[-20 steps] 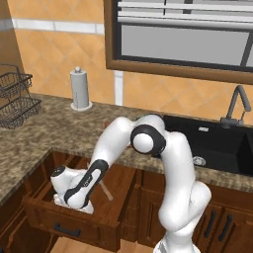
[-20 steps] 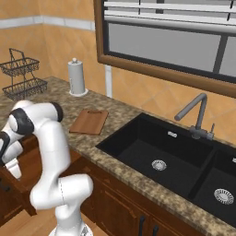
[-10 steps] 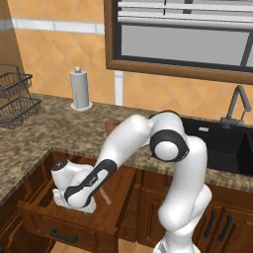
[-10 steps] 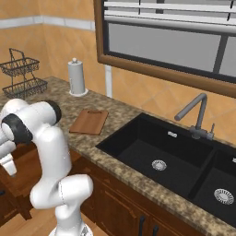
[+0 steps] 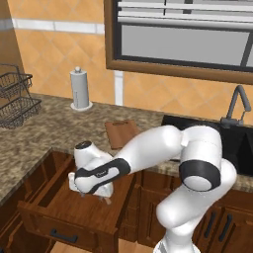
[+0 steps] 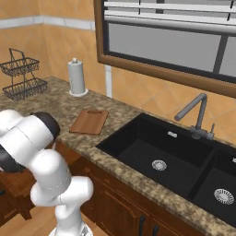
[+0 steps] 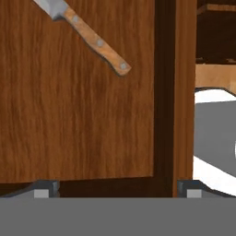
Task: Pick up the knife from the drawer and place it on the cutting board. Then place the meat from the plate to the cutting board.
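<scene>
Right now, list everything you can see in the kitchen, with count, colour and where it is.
knife: one, tan handle, grey blade, lying on the drawer bottom
drawer: one, dark brown, pulled open below the counter
cutting board: one, reddish-brown, on the counter left of the sink
paper towel roll: one, white, by the back wall
wire rack: one, black, two tiers, counter's far left
sink: one, black, double basin
faucet: one, grey, behind the sink
gripper: one, dark tips, open over the drawer

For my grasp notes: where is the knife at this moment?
In the hand view, the knife lies at the upper left, flat on the drawer bottom, away from its side wall.
</scene>
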